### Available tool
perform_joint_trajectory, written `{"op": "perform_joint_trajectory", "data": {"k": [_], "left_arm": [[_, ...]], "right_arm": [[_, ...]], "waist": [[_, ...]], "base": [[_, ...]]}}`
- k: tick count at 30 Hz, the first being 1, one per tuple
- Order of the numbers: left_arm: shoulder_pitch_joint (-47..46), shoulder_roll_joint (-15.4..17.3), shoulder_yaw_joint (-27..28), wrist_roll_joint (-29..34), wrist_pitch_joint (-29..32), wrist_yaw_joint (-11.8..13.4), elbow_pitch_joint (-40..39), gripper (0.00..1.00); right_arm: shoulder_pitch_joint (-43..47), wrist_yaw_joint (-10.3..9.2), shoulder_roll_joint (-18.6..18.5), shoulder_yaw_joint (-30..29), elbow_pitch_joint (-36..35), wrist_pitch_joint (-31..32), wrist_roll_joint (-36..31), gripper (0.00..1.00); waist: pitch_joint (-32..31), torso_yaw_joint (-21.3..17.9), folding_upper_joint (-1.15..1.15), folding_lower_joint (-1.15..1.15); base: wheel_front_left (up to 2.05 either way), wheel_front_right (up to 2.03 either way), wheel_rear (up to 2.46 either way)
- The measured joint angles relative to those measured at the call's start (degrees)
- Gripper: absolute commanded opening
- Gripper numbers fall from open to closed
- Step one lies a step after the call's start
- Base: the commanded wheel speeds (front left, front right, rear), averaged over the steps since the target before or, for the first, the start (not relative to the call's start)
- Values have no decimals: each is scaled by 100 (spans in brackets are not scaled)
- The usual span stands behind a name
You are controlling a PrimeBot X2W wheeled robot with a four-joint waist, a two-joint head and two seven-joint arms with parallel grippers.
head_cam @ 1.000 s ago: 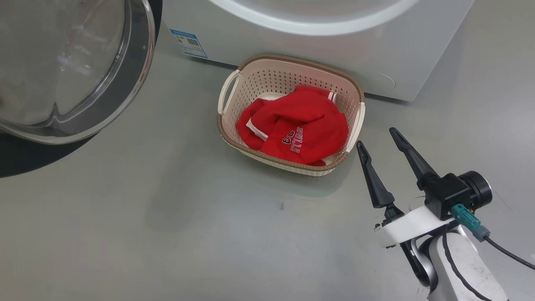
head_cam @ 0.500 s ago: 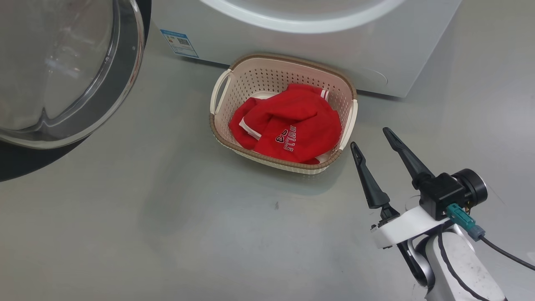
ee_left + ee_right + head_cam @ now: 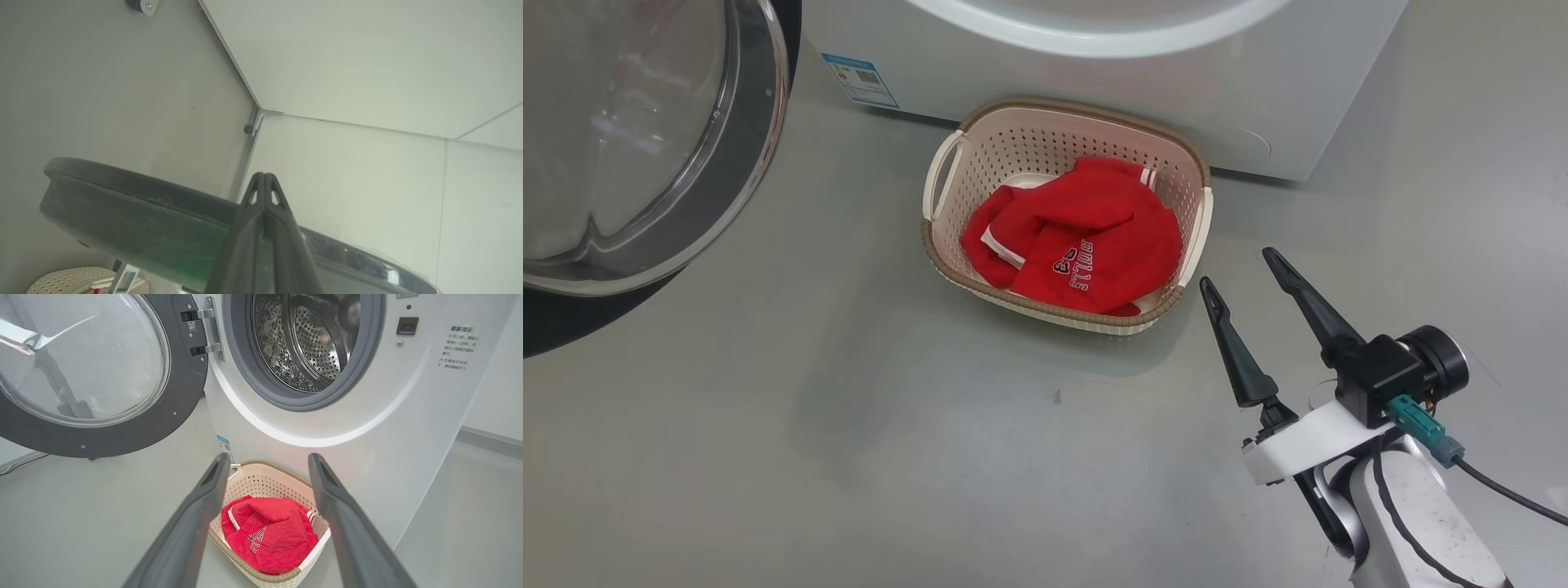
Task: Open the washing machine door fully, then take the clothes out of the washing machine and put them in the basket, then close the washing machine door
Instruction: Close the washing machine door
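Viewpoint rightward since earlier; one basket (image 3: 1054,143), one door (image 3: 645,163)

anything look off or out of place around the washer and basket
Nothing stands out. The clothes lie bunched but wholly inside the basket, which sits upright in front of the washing machine. The washing machine door hangs wide open, and what shows of the drum looks empty.
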Motion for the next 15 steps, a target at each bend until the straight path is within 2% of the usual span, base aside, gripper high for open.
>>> {"op": "perform_joint_trajectory", "data": {"k": [10, 15], "left_arm": [[-102, 180, -141, 14, 437, 0, 274, 0], [-115, 205, -277, 0, 922, 1, 282, 0]], "right_arm": [[-5, 0, 1, 5, 21, 15, 1, 100], [-6, 0, -4, -24, 56, 14, 2, 100]], "waist": [[7, -23, 0, 0], [-29, 18, 0, 0]], "base": [[0, 0, 0], [0, 0, 0]]}}
